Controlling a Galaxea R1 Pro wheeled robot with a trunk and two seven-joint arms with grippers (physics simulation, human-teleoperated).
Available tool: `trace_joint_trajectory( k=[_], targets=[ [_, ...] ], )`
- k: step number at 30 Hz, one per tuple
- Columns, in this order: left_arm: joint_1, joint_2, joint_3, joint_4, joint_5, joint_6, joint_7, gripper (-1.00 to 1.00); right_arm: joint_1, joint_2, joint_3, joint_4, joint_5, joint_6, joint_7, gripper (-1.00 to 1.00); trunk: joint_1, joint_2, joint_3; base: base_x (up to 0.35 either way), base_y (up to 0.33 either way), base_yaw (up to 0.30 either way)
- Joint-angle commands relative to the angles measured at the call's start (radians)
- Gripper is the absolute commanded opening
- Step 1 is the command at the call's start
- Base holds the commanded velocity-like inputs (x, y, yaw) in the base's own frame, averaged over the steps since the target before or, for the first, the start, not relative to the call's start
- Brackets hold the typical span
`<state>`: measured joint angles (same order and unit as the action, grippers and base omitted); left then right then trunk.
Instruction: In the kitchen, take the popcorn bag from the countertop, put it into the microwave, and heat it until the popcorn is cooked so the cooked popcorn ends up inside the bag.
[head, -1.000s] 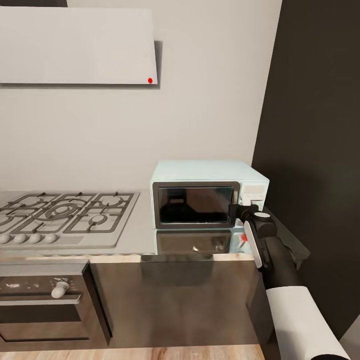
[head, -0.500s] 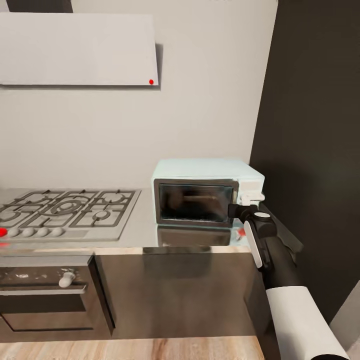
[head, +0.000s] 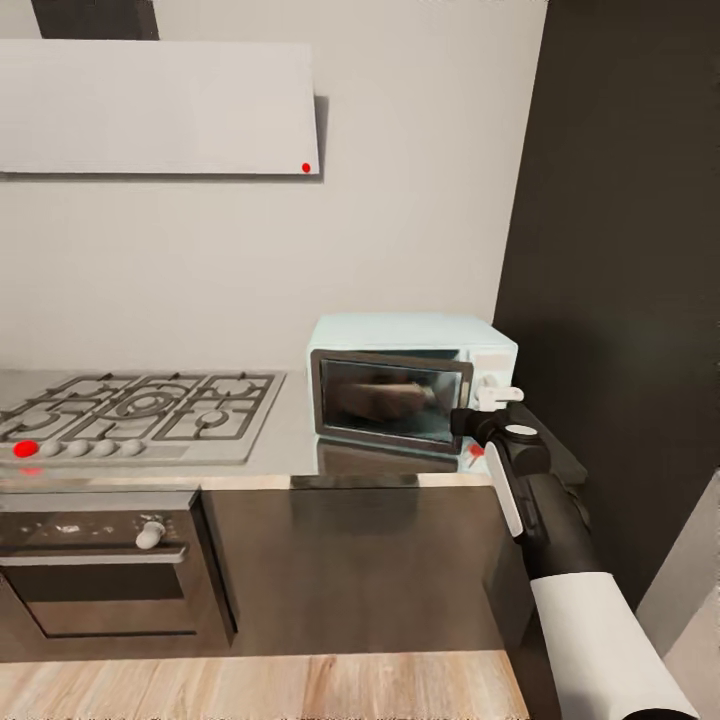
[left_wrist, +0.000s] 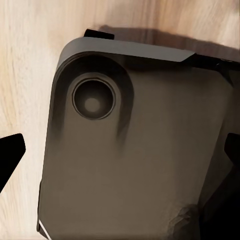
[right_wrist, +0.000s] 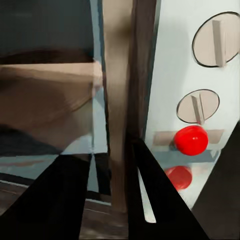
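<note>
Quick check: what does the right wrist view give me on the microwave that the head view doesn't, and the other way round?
Right wrist: close-up of the two knobs, the red round light, and the right gripper fingers straddling the door edge.
Head: the countertop, the stove, the built-in oven and the dark wall.
Both: the microwave and its dark glass door.
</note>
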<state>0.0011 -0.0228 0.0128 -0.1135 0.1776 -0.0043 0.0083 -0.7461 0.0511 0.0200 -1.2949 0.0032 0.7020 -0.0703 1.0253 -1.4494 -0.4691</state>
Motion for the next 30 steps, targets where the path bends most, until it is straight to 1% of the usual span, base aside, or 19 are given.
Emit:
trace_joint_trajectory(
  k=[1,28,29,30],
  targets=[
    [0.000,0.000,0.001,-0.002,0.007,0.000,0.001,1.00,-0.001,0.000,-0.022,-0.001,0.041,0.008,-0.003,-1.00,0.000,-0.001,-0.001,-0.131,0.000,0.000],
    [0.000,0.001,0.001,-0.002,0.007,0.000,0.001,1.00,-0.001,0.000,-0.019,-0.001,0.037,0.018,0.004,-1.00,0.000,-0.001,-0.001,-0.121,0.000,0.000],
    [0.000,0.001,0.001,-0.002,0.007,0.000,0.001,1.00,-0.001,0.000,-0.019,-0.001,0.037,0.018,0.003,1.00,0.000,-0.001,-0.001,-0.118,0.000,0.000],
    [0.000,0.001,0.001,-0.002,0.007,0.000,0.001,1.00,-0.001,0.000,-0.019,-0.001,0.037,0.018,0.003,1.00,0.000,-0.001,-0.001,-0.118,0.000,0.000]
  ],
)
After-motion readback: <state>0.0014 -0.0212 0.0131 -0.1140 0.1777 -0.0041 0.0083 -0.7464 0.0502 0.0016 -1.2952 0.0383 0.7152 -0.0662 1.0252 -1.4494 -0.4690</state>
